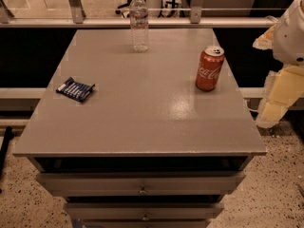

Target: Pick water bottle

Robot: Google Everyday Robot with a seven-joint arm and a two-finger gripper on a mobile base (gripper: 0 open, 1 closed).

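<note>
Water bottle (139, 22) lies far and to the left of the gripper (272, 106), which hangs beside the right edge of the table (142, 127), seemingly with nothing in it; it is open. The red can (209, 68) stands between them, nearer the gripper. The bottle stands upright at the far edge, long axis vertical. The arm (289, 32) is cut off at right.

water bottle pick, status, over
Gripper beside the table's right edge, not over the top. Water bottle upright at far edge, untouched. Coca-Cola can on the right, blue packet on the left, both apart from it.
</note>
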